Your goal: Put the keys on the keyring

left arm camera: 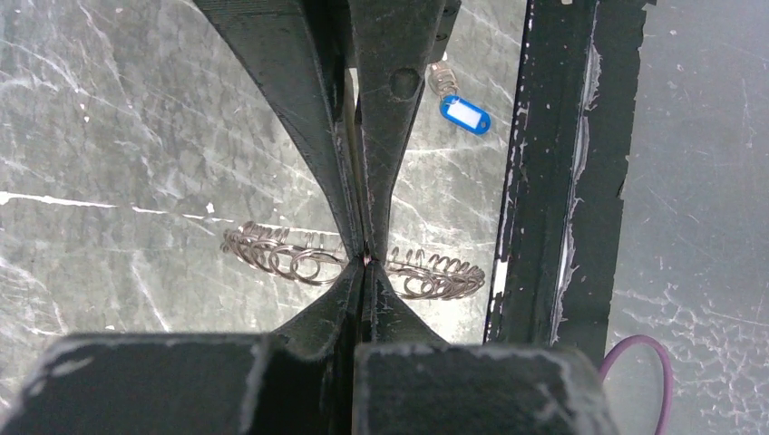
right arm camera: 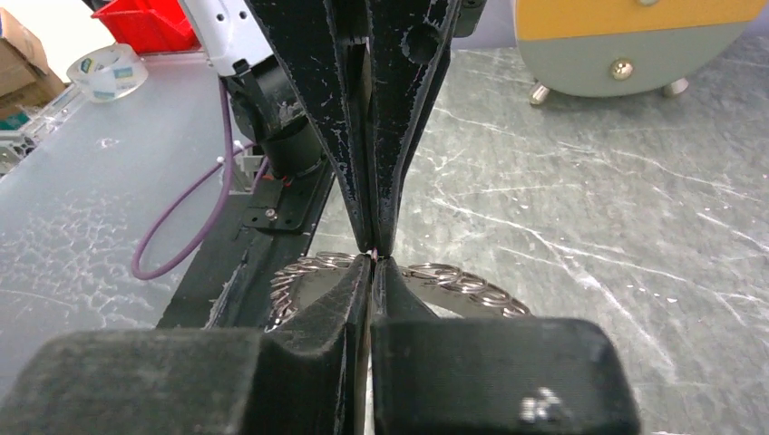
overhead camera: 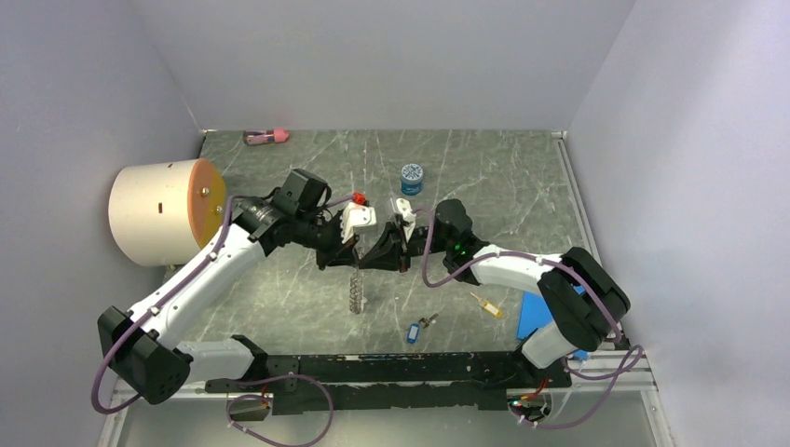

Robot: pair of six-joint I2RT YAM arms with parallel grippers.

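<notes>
On the counter (overhead camera: 279, 298) in the top view, the blue key (overhead camera: 413, 332) and the yellow key (overhead camera: 486, 304) are both lying loose, well apart from the keyring (overhead camera: 357, 291). So nothing's getting threaded yet and pretty much the whole job is waiting. The left fingers (overhead camera: 345, 251) and right fingers (overhead camera: 384, 253) are meeting at the ring's top.

Left wrist view: the left fingers are pinching fully closed on the ring's wire, with coils sticking out on both sides.

Right wrist view: the right fingers are looking squeezed together on that same bit of ring, tip to tip with the other arm.
</notes>
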